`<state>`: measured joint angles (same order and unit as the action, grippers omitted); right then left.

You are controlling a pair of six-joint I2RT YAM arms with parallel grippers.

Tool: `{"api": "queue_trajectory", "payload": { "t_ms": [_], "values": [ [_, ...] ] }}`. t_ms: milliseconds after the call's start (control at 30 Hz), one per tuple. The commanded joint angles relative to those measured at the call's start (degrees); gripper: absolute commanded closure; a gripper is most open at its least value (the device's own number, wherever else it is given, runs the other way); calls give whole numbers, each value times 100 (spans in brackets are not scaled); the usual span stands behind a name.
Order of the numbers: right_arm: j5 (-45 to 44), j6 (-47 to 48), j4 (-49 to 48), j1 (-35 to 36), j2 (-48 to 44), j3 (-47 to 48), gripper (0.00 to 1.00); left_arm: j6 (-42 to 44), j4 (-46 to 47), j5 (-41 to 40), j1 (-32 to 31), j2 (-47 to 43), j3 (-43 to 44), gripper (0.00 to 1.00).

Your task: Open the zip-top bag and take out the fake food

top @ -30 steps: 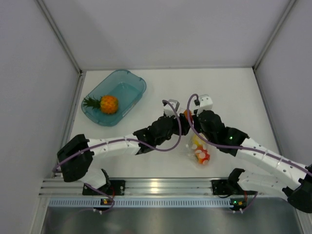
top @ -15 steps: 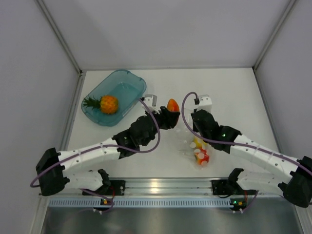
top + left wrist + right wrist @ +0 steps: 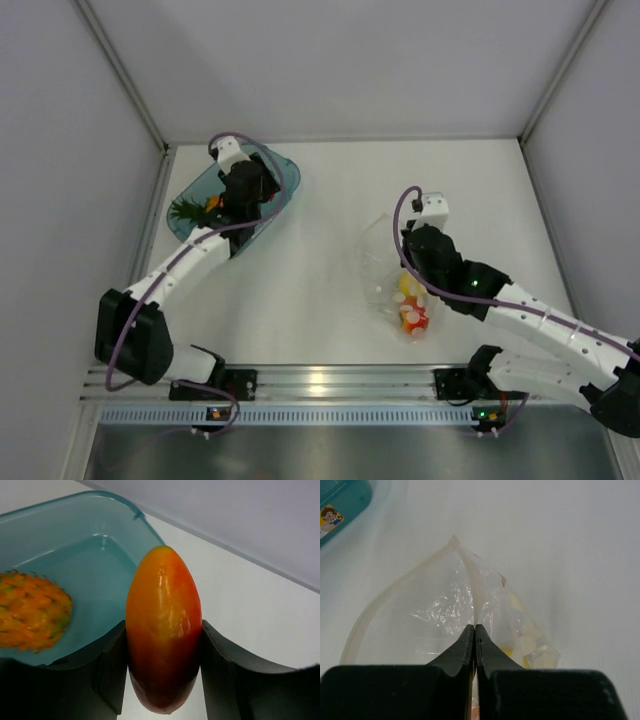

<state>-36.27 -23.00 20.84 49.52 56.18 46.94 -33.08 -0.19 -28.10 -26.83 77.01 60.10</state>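
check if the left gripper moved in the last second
Yes: the left gripper, holding the red-orange fruit, swung left from beside the zip-top bag to above the teal tray.

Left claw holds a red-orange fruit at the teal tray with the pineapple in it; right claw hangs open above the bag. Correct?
No: the right claw is shut, pinching the rim of the zip-top bag, as the right wrist view shows. The rest stands.
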Motion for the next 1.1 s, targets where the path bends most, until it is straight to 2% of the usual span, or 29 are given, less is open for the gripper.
{"api": "queue_trajectory", "payload": {
  "t_ms": [0,167,300,333,400,433,500,567,600,867,967,1067],
  "values": [
    [23,15,-133,40,-169,158,100,161,-254,366,572,603,519,100],
    [260,-11,-221,32,-309,-18,100,214,-377,638,1250,1921,1529,96],
    [401,50,-212,32,-362,-79,100,214,-535,1463,1680,3044,2329,82],
    [410,77,-203,32,-371,-71,100,206,-622,1709,1829,3239,2514,72],
    [454,121,-168,23,-397,-62,100,214,-886,1930,1944,3739,3015,63],
    [446,138,-151,40,-398,-45,100,232,-965,2027,2023,3855,3147,49],
    [437,200,-142,32,-415,-36,100,249,-1123,2212,2076,4092,3429,37],
    [437,226,-142,32,-415,-1,100,276,-1159,2491,2129,4164,3588,11],
    [445,252,-150,40,-380,8,100,302,-1237,2554,2138,4225,3658,2],
    [630,297,-282,40,-47,228,100,373,-1309,2783,2129,3655,3668,2],
    [674,244,-326,40,120,342,100,355,-1300,3248,2121,3128,3439,3],
    [753,191,-379,32,252,465,100,197,-1239,3827,2112,2366,2974,9]
  ]
}}
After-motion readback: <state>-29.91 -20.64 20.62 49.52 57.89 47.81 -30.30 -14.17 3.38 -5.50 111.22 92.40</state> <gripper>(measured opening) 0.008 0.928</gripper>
